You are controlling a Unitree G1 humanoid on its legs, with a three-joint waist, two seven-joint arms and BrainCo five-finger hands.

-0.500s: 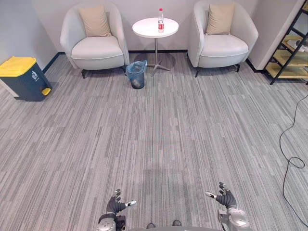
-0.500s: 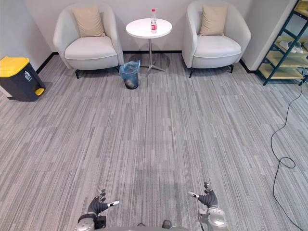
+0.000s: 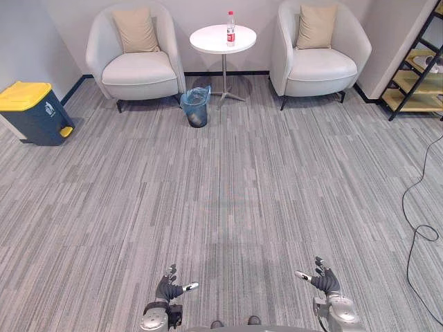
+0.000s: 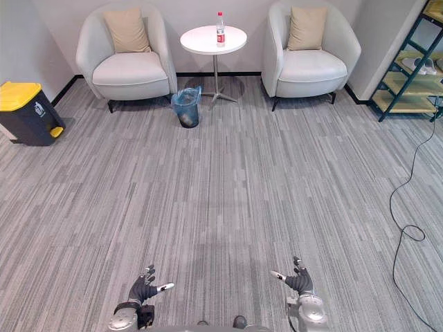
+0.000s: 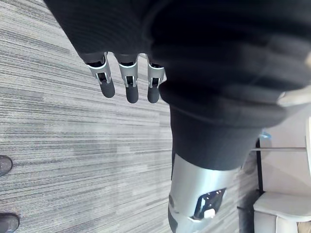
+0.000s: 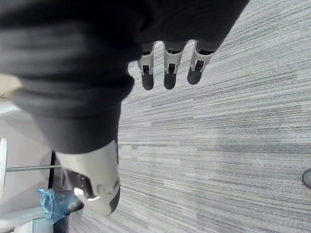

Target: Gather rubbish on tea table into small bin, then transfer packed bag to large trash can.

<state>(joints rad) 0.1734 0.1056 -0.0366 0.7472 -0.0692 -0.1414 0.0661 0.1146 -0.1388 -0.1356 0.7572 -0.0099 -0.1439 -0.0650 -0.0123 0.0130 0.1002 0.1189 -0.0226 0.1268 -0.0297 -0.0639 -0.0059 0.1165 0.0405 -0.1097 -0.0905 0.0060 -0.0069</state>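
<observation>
On the round table (image 3: 208,40) at the far end of the room stands the one piece of rubbish to be seen, a bottle (image 3: 230,19), upright and untouched; the bin (image 3: 196,106) with its blue bag sits on the carpet just beside the table's foot, and the can (image 3: 31,112) with the yellow lid stands well apart by the wall on the robot's left. Two chairs (image 3: 138,69) flank the table. Both hands hang low and near the robot, far from all of this: the left hand (image 3: 168,287) and the right hand (image 3: 324,280) each have straight, spread fingers and thumb out, and hold nothing, which the wrist views bear out. Against the picture from half a second ago almost nothing differs: bottle, bin and can lie where they lay, the whole scene has slid up by a hair, so the camera has shifted a little, not the things, and the hands sit a touch higher with the same open pose. My reading is that gathering has not begun and the robot must first close the wide stretch of carpet to the table
</observation>
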